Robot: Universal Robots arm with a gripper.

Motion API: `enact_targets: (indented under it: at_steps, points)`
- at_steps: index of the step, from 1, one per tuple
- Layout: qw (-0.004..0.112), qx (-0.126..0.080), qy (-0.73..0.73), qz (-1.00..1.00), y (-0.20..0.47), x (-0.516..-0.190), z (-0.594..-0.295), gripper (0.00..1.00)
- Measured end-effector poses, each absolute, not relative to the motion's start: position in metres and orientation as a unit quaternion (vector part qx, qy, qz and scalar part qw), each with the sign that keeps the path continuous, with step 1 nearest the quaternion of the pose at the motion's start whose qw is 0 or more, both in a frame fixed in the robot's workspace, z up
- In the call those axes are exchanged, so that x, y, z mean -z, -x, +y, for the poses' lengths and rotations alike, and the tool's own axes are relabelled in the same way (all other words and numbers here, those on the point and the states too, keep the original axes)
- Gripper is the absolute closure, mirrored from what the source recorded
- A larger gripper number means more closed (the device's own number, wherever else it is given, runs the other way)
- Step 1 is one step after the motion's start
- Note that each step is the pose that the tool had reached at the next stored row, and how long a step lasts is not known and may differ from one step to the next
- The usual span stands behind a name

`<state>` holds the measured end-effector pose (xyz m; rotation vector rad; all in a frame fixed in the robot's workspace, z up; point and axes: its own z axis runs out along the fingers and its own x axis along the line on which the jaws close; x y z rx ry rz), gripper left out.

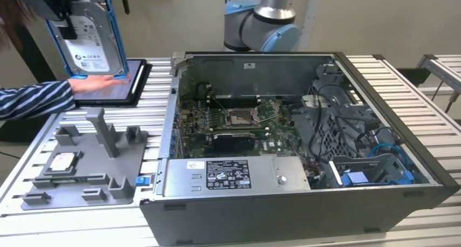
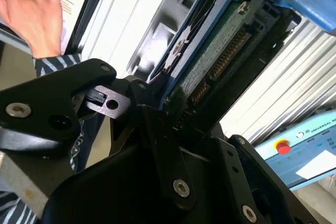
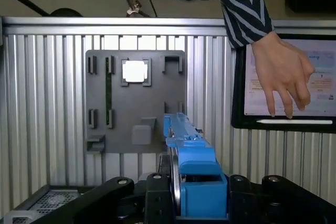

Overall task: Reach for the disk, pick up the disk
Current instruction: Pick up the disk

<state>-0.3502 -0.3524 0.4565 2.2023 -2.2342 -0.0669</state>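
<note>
1. Grip secure: the black metal pincer (image 3: pixel 198 184) has its jaws closed on the flat faces of the disk (image 3: pixel 188 145), a silver rectangular hard drive framed by a blue plastic caddy.
2. In the exterior view, the disk hangs upright in the air, well clear of the ribbed aluminium desk (image 3: pixel 42 103).
3. In front of it lies a grey plastic fixture plate (image 3: pixel 100 95) and beyond it a black flat tablet (image 3: pixel 239 87), with a person's hand (image 3: pixel 283 69) resting on the screen.
4. Reach and pickup both look complete; nothing of the task appears left.
</note>
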Motion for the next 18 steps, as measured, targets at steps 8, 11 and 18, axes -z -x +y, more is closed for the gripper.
enact_targets:
  at_steps: [8,11,18]
  points:
    - [0.004,0.023,-0.702,-0.712,0.314,-0.456,-0.353,1.00]
    - [0.004,0.024,-0.702,-0.712,0.300,-0.457,-0.353,1.00]
    - [0.005,0.025,-0.702,-0.712,0.268,-0.456,-0.354,1.00]
